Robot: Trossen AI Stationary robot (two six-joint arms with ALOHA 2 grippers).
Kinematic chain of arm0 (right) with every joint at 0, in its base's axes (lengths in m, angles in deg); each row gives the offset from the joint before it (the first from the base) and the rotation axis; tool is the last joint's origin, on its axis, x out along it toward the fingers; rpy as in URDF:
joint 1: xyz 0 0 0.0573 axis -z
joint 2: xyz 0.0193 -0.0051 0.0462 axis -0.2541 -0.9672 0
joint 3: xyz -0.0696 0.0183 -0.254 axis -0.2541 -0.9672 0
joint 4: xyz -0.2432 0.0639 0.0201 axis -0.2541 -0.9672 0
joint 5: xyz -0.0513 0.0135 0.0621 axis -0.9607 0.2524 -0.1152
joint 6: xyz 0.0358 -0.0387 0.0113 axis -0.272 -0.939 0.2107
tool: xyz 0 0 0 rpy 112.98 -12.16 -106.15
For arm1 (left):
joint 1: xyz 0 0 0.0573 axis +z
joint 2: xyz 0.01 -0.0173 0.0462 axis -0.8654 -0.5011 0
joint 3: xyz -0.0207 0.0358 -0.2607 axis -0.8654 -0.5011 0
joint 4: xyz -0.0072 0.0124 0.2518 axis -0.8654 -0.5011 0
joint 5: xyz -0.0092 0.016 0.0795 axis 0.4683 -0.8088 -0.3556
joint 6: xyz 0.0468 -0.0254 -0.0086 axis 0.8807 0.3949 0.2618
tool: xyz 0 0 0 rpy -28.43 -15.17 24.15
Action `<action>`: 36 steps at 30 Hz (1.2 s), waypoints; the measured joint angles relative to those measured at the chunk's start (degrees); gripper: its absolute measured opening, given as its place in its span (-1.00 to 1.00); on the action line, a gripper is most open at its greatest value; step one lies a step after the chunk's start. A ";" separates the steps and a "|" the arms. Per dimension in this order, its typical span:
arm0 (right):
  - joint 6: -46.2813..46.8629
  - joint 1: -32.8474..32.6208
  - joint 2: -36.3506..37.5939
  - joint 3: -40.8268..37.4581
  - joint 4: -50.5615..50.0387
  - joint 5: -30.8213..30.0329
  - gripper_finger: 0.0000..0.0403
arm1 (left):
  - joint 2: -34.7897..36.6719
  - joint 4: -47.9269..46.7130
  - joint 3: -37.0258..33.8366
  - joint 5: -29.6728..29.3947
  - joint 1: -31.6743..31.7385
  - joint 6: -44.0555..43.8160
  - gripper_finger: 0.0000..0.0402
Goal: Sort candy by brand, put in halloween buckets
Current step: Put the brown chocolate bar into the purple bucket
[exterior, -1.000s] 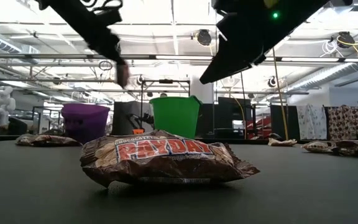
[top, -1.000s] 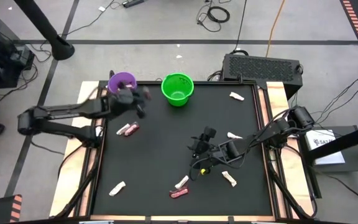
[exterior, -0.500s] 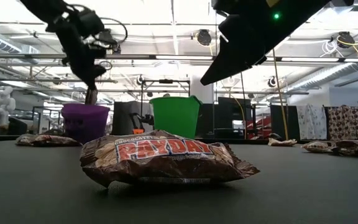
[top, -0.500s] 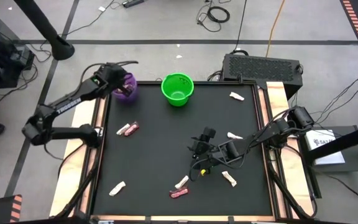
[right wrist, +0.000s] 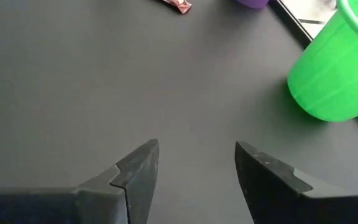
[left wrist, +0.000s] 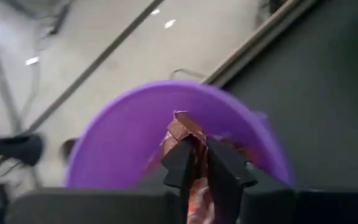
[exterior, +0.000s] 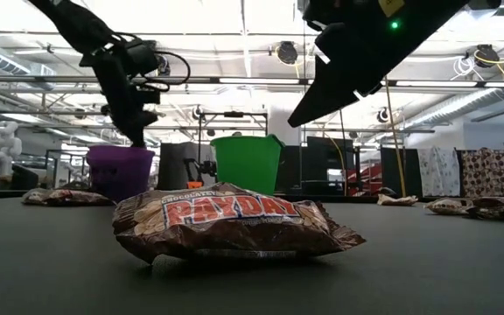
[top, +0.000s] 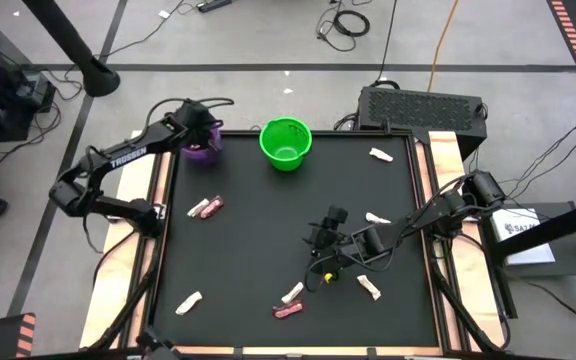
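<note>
the left end effector (left wrist: 199, 163) is pinching a red candy bar (left wrist: 182, 134) over the purple bucket (left wrist: 123, 124), ready for dropping it in. the right end effector (right wrist: 194, 165) is waiting wide open and empty above the desk (top: 258, 250).

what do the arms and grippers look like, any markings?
Both arms are dark, slim-linked. The left arm carries white TROSSEN lettering and a looped black cable near its wrist. The right gripper has two flat, wedge-shaped black fingers; a green light shows on that arm in the low view.

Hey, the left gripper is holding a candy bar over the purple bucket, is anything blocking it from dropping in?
Nothing visible does. The left gripper holds the red-wrapped candy bar directly above the open mouth of the purple bucket, with no lid and no other object between them. The right gripper is open over the mat, far off.
</note>
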State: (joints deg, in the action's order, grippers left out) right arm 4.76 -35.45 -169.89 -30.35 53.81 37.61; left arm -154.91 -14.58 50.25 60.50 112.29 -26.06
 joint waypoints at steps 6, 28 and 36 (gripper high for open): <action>0.02 0.00 0.00 -0.02 -0.49 -0.02 0.01 | 1.17 0.58 0.00 6.57 -1.27 -0.05 -0.49; 41.01 1.33 2.25 2.04 -47.13 15.31 0.01 | 12.38 13.06 -11.54 32.95 -28.93 -12.17 -0.34; 57.03 2.36 2.34 -1.92 -52.11 20.35 0.01 | 9.35 32.71 -20.56 29.19 -49.59 -13.98 -0.34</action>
State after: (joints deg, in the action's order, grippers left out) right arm 61.79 -33.09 -167.55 -32.27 1.69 57.97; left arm -145.56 18.13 29.70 89.69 62.70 -40.04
